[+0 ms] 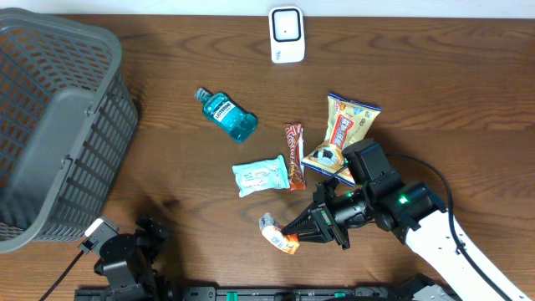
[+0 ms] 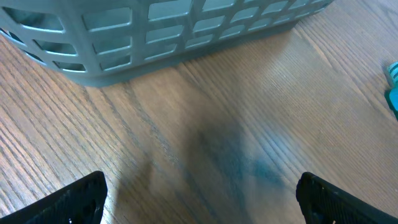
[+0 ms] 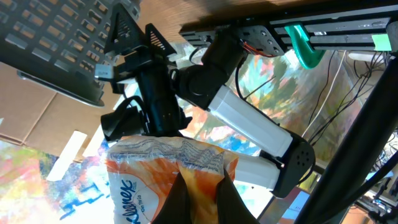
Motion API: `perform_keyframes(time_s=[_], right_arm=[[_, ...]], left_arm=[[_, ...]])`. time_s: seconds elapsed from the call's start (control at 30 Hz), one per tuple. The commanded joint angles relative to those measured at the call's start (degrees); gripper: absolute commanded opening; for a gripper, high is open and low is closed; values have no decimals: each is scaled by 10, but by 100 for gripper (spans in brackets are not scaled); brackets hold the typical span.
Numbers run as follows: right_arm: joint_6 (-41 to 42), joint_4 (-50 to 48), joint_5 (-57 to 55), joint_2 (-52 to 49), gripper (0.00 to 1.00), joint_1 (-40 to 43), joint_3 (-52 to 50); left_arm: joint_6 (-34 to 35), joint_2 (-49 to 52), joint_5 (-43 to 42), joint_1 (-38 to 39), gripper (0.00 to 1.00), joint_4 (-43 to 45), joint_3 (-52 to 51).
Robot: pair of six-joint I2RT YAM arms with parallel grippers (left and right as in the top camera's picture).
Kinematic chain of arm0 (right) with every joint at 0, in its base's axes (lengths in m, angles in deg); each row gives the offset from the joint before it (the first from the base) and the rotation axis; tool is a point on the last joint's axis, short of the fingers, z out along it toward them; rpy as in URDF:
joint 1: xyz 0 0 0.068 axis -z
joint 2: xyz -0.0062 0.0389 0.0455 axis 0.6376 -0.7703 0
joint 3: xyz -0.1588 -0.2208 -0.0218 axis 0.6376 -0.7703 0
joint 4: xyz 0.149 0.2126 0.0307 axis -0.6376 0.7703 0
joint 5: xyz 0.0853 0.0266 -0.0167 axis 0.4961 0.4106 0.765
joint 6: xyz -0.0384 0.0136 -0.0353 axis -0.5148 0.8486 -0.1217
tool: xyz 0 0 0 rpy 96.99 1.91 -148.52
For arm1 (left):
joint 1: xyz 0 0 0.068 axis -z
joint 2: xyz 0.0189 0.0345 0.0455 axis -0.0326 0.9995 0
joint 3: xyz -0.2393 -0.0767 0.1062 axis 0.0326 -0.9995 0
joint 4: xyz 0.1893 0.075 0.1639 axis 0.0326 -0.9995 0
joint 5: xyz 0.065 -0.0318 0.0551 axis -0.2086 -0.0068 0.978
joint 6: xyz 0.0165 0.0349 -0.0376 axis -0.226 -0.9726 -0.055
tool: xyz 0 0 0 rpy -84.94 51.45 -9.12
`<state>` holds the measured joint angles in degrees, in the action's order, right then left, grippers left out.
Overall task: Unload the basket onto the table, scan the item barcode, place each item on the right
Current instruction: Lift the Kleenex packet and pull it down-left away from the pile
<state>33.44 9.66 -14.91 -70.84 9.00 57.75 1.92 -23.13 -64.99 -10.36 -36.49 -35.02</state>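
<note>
My right gripper (image 1: 294,235) is shut on an orange and white Kleenex tissue pack (image 1: 277,234), near the table's front edge. In the right wrist view both dark fingers (image 3: 171,203) pinch a fold of the pack (image 3: 142,182), and its printed seam faces the camera. No barcode shows clearly on it. A white scanner (image 1: 286,34) stands at the table's far edge, well away from the pack. My left gripper (image 2: 200,190) is open over bare wood at the front left, with nothing between its fingers.
A grey basket (image 1: 50,125) fills the left side. Between the scanner and the pack lie a blue mouthwash bottle (image 1: 227,115), a brown chocolate bar (image 1: 294,155), a yellow snack bag (image 1: 344,134) and a teal packet (image 1: 261,176).
</note>
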Motion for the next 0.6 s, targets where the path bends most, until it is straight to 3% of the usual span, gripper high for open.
perform_keyframes(time_s=[0.0, 0.4, 0.57], right_arm=[[9, 1, 4, 5, 2, 4, 10], [1, 1, -16, 5, 2, 4, 10], [1, 1, -117, 5, 1, 4, 10]], left_arm=[[-3, -3, 1, -2, 98, -22, -2], [-3, -3, 1, -2, 98, -22, -2], [-3, -3, 1, -2, 98, -22, -2]])
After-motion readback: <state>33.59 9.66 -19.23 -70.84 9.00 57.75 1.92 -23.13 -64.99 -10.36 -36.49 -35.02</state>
